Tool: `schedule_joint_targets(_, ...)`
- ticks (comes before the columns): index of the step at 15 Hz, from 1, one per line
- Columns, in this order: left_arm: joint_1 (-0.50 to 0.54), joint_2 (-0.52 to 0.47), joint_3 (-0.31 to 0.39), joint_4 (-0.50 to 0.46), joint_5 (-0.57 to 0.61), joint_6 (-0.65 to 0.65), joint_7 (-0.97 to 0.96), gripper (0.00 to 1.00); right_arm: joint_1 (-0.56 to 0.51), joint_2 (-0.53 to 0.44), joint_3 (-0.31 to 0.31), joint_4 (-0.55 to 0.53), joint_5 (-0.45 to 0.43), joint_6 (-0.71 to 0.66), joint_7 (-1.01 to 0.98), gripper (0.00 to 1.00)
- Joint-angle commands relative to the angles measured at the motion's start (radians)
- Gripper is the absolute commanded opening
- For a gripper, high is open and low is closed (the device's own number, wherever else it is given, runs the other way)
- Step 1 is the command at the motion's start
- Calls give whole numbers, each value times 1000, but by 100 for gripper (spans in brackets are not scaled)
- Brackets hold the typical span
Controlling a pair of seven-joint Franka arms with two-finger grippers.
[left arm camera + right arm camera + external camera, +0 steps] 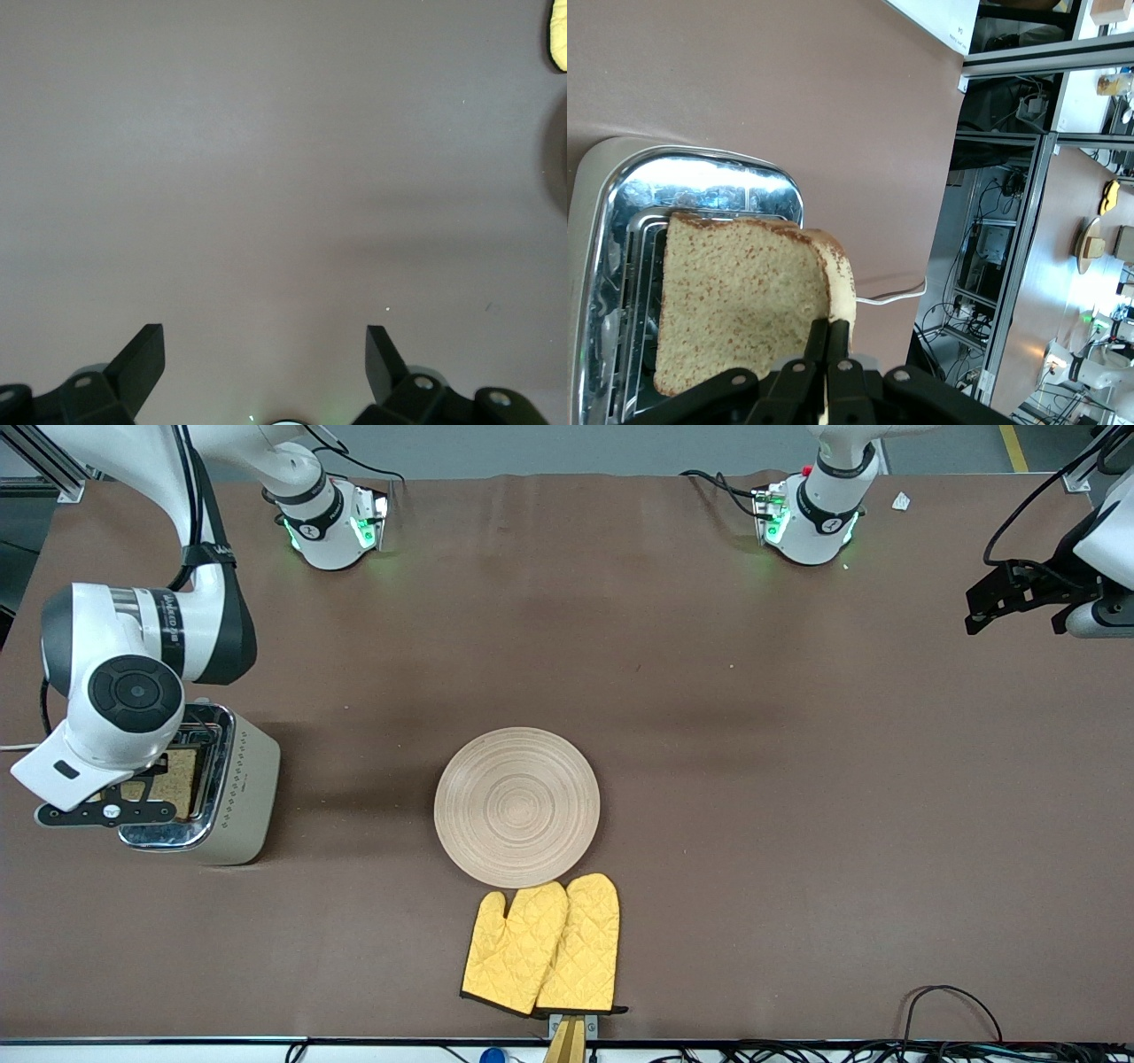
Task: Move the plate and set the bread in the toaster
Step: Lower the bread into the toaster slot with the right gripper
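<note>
Bread (744,301) hangs pinched at its crust edge between the pressed-together fingers (818,341) of the right gripper (830,341), directly over the toaster (232,788). In the right wrist view the slice stands upright above the chrome top, its lower edge down by a slot; whether it has entered the slot cannot be told. The toaster stands at the right arm's end of the desk (797,779), close to that end's edge, and a white cord (890,295) runs off it across the brown surface toward the edge.

Near the middle of the desk lies the plate (516,806), bare, with open brown surface around it on every side except toward the front camera. There a pair of yellow mitts (542,948) lies just beside its rim, perhaps touching, and their cuffs reach almost to the desk's front edge. A wide bare strip separates plate and toaster.

At the left arm's end, the left gripper (264,359) waits up over bare desk, its fingers spread wide with nothing between them. A corner of a mitt shows at the edge of the left wrist view.
</note>
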Motion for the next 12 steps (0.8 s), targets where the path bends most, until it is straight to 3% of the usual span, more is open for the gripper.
schedule_joint_targets(1, 6, 0, 2, 1, 6, 3, 13, 100, -4, -41, 8, -61, -63, 26, -9, 0)
schedule_joint_targets(12, 6, 8, 3, 10, 15, 3, 15, 100, -4, -121, 5, -144, -72, 11, -16, 0)
